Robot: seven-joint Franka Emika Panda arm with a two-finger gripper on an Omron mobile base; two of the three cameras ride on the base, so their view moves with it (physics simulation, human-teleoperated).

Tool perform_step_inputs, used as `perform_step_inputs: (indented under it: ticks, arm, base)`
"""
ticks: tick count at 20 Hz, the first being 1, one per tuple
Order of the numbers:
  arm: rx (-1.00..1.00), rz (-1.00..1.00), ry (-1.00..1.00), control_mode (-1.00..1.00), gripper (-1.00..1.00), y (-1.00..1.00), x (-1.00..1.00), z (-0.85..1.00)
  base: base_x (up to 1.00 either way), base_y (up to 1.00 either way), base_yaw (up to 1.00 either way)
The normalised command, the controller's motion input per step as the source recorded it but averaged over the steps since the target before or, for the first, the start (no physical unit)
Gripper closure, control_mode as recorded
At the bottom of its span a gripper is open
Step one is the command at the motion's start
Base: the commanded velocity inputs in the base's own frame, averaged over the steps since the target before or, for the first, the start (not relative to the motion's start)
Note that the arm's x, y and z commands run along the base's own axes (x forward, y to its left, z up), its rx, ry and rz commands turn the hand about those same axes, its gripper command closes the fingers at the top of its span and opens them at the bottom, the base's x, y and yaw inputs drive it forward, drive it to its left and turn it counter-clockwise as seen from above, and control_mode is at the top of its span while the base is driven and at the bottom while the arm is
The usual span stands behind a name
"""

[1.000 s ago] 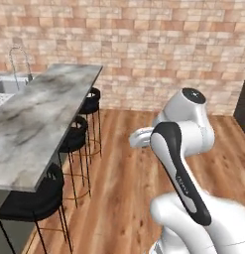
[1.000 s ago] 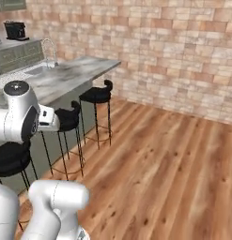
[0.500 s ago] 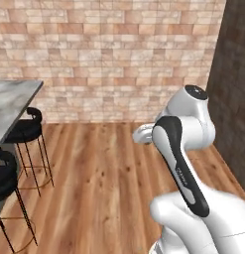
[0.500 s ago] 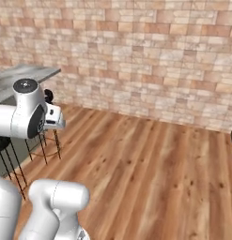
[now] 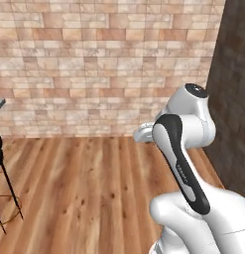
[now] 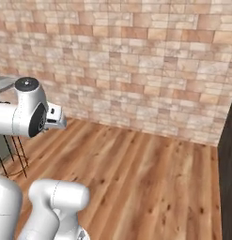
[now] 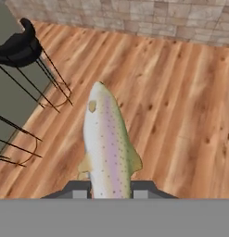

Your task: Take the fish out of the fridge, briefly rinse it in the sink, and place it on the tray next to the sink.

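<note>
The fish [image 7: 108, 143], pale and silvery with a pinkish stripe and dark speckles, points head-first away from the hand over the wooden floor. My gripper [image 7: 111, 189] is shut on its tail end, with a grey finger [image 7: 79, 190] on each side. In the base views the arm's white hand [image 5: 144, 134] [image 6: 55, 117] is held up at mid height. A tall dark grey surface [image 5: 234, 94] [image 6: 229, 164] stands at the right; I cannot tell whether it is the fridge. The sink and the tray are out of view.
A brick wall [image 5: 104, 64] closes the far side and a wood floor [image 6: 150, 183] spreads ahead. A black bar stool [image 7: 19, 46] and the grey counter edge [image 6: 2, 83] lie to the left, with stool legs [image 5: 5, 188] near the left edge.
The whole picture has swung as the base turned: the counter, tap and stools slid off to the left, and the dark surface came in at the right.
</note>
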Motion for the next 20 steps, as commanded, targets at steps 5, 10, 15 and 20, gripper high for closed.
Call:
perform_step_inputs:
  ticks: [5, 10, 15, 20]
  arm:
    - [0.00, 0.00, 0.00, 1.00, 1.00, 0.00, 0.00, 0.00]
    - [0.00, 0.00, 0.00, 1.00, 1.00, 0.00, 0.00, 0.00]
    - [0.00, 0.00, 0.00, 1.00, 1.00, 0.00, 0.00, 0.00]
    - [0.00, 0.00, 0.00, 1.00, 1.00, 0.00, 0.00, 0.00]
  base:
    - [1.00, -0.50, 0.11]
    - [1.00, -0.23, 0.43]
    - [1.00, -0.19, 0.57]
    - [1.00, -0.28, 0.56]
